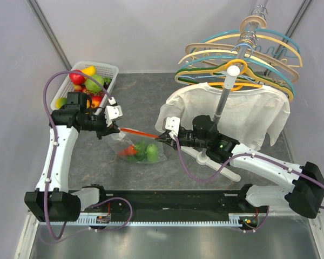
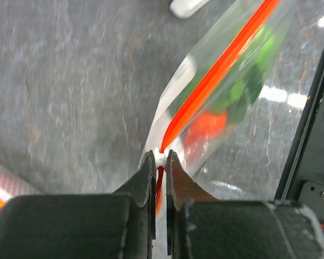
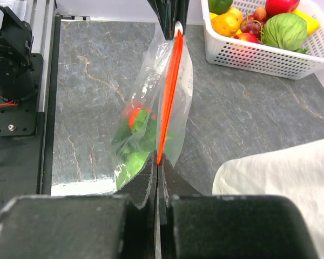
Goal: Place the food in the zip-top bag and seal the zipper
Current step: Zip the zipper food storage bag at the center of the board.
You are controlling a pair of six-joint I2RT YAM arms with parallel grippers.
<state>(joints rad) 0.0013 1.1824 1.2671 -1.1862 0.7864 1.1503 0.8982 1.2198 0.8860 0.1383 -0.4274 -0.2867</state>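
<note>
The clear zip-top bag [image 1: 142, 148] hangs stretched between my two grippers above the table, with green and red food [image 1: 141, 151] inside. Its red-orange zipper [image 1: 139, 133] runs taut from one gripper to the other. My left gripper [image 1: 116, 128] is shut on the zipper's left end, pinching the small white slider [image 2: 161, 157]. My right gripper [image 1: 161, 138] is shut on the zipper's right end [image 3: 158, 161]. The bag also shows in the left wrist view [image 2: 235, 116] and in the right wrist view [image 3: 151, 113]. More food [image 1: 89, 82] lies in the white basket.
A white lattice basket [image 1: 110, 70] stands at the back left behind the left arm. A rack of hangers [image 1: 242, 54] with a cream shirt [image 1: 243, 116] stands at the back right, close behind the right arm.
</note>
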